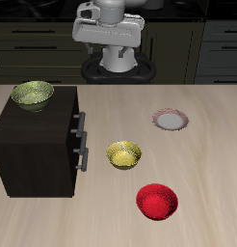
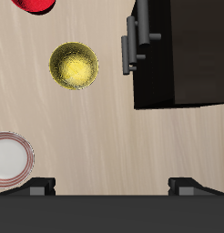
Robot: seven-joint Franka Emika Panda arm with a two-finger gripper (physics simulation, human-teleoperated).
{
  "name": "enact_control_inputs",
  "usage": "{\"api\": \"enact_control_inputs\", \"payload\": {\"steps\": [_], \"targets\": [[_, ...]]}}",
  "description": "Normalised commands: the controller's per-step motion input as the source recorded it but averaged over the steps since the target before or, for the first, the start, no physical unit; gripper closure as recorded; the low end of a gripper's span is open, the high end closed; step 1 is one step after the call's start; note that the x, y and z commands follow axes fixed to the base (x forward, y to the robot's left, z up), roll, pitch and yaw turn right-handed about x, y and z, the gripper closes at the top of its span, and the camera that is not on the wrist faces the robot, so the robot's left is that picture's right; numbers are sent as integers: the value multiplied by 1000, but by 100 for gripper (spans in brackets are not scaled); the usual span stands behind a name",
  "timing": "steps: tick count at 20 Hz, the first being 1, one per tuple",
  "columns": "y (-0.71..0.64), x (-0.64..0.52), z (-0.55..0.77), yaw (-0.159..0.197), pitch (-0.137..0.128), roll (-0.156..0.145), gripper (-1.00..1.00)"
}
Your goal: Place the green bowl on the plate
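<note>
The green bowl (image 1: 32,94) sits on top of a dark cabinet (image 1: 39,154), at its back corner; it does not show in the wrist view. The plate (image 1: 171,120) lies flat on the table farther along, apart from the cabinet, and also shows in the wrist view (image 2: 9,157). My gripper (image 1: 109,41) hangs high near the robot's base at the back of the table, far from both. In the wrist view the gripper (image 2: 114,187) is open and empty, with its fingertips (image 2: 41,187) spread wide.
A golden-yellow bowl (image 1: 124,154) stands on the table beside the cabinet's drawer handles (image 1: 80,135). A glossy red bowl (image 1: 156,201) sits nearer the table's front edge. The cabinet (image 2: 173,55), yellow bowl (image 2: 74,66) and red bowl (image 2: 34,5) show in the wrist view.
</note>
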Motion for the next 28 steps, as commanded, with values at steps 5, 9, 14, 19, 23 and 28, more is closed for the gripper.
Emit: {"api": "enact_control_inputs", "payload": {"steps": [5,9,14,19,23,28], "targets": [[-353,292,221,7,-9,-13,-100],[-435,420,169,25,4,-27,-100],[-305,291,140,-23,8,-10,-100],[-260,356,105,2,23,5,-100],[-335,341,119,-49,1,-38,-100],[-133,267,67,6,-10,24,-100]]}}
